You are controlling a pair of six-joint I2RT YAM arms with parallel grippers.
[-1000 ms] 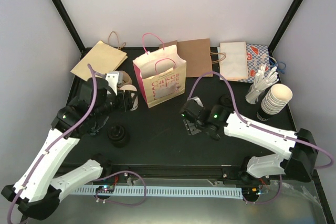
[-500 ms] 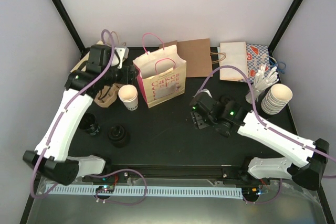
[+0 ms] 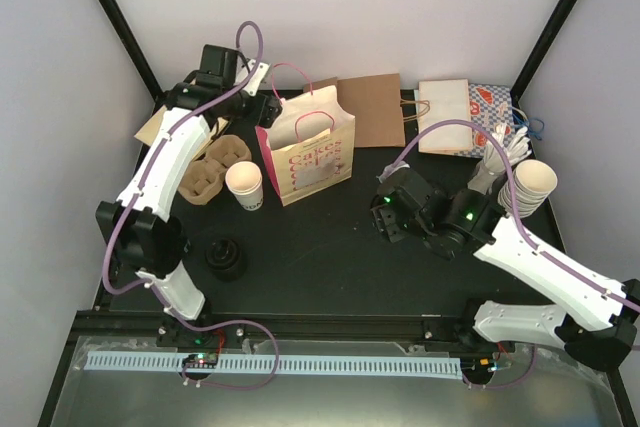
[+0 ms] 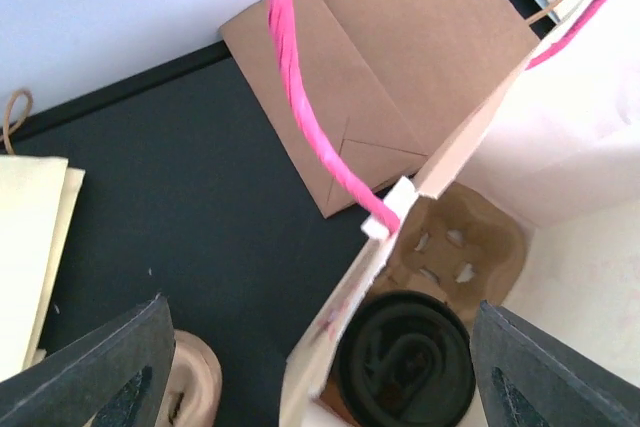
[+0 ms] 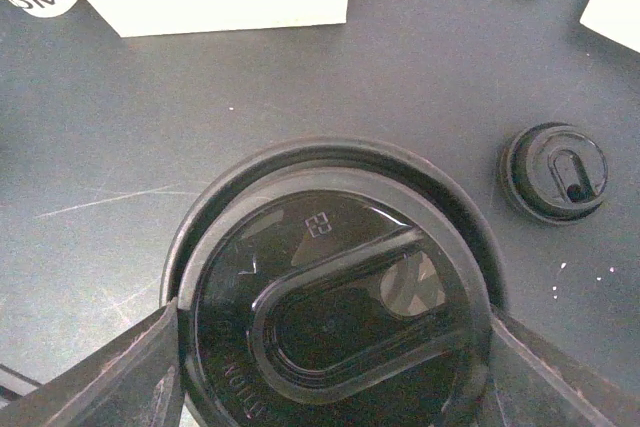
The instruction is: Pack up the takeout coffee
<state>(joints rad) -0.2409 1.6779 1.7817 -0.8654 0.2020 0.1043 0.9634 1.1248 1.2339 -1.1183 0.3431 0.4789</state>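
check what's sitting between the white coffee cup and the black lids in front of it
Nothing. In the top view the black tabletop between the white coffee cup and the black lids is bare.

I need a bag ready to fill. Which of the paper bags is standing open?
The cream bag with pink handles: it stands upright with its mouth open, while the brown bag and the others lie folded flat.
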